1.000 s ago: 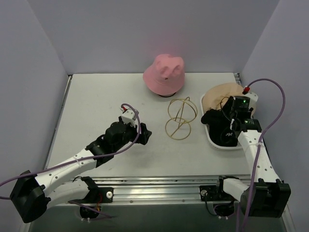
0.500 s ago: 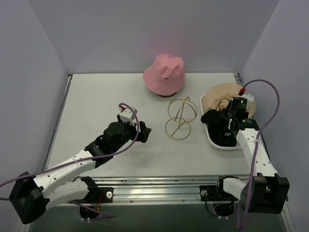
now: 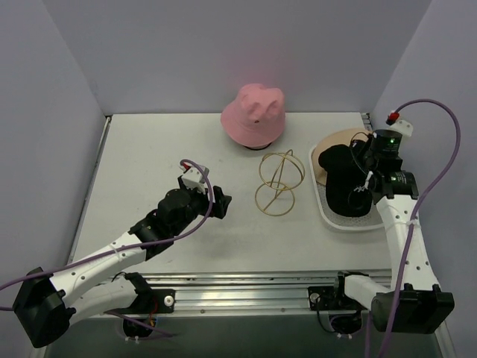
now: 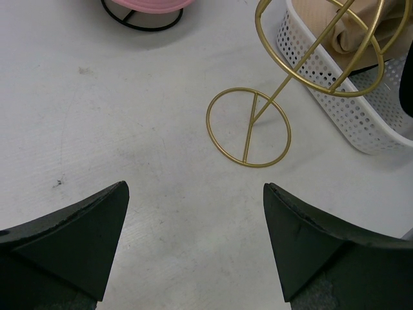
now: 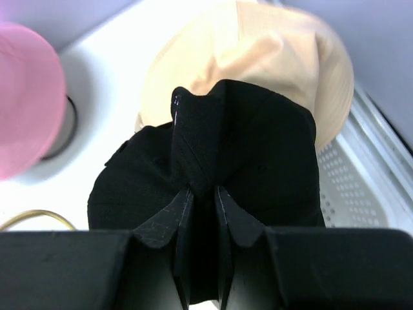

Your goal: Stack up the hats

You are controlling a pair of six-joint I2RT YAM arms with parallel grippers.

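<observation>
Your right end effector (image 5: pixel 205 194) is pressed together on a ridge of cloth on the black baseball cap (image 5: pixel 258 161), pinching it over the white tray (image 3: pixel 349 226). The fold runs straight away from the fingers. Just beyond, touching the cap, lies the tan bucket hat (image 5: pixel 258 58), so this arm is the nearer one. Your left end effector (image 4: pixel 195 194) hangs spread above the counter (image 3: pixel 149 164). Farthest back, well apart, sits the pink bucket hat (image 3: pixel 253 112), soft and domed.

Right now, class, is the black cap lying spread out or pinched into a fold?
Pinched into a fold: the right wrist view shows the right gripper shut on a raised ridge of the black cap.
</observation>
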